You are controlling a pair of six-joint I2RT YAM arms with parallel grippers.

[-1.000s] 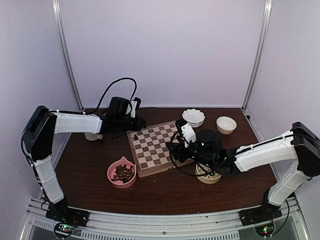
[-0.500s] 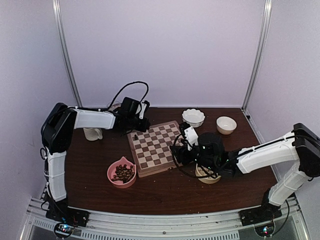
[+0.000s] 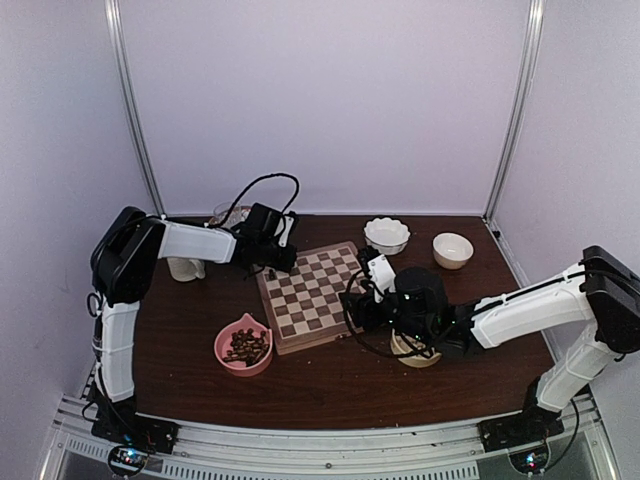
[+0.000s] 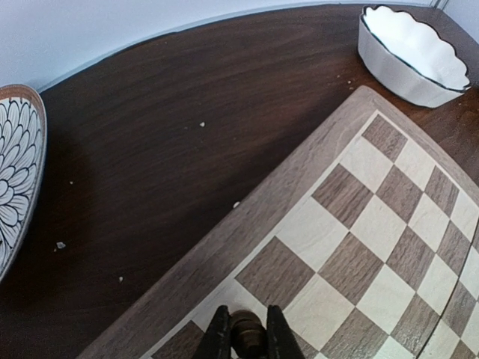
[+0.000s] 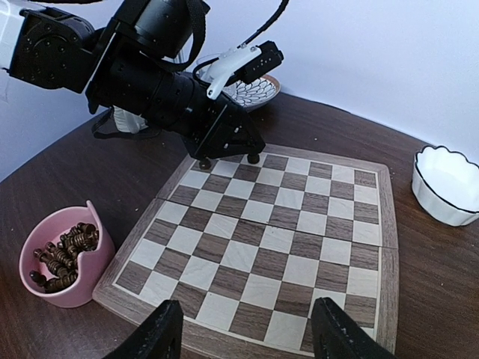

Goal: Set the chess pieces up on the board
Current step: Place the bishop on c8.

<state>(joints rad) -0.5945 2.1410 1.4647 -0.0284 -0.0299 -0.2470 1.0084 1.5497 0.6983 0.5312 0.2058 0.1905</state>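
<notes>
The board (image 3: 312,296) lies mid-table, checks in brown and cream. My left gripper (image 4: 247,338) is shut on a dark brown chess piece (image 4: 248,327) and holds it low over the board's (image 4: 374,224) far-left corner squares; in the right wrist view that piece (image 5: 202,161) is over the back edge squares, right of another piece at the corner of the board (image 5: 262,239). From above the left gripper (image 3: 274,266) covers that corner. More dark chess pieces (image 5: 63,250) fill a pink bowl (image 3: 243,346). My right gripper (image 5: 251,338) is open with nothing between its fingers, over the board's near-right edge (image 3: 352,300).
A white scalloped bowl (image 3: 386,235) and a cream bowl (image 3: 452,250) stand behind the board at right. A patterned dish (image 4: 15,172) and a white cup (image 3: 184,268) sit at the back left. A tan dish (image 3: 415,352) lies under the right arm.
The left arm has lowered, bringing its gripper with the piece down to the board's far-left corner. The right gripper has drifted slightly right and stays open.
</notes>
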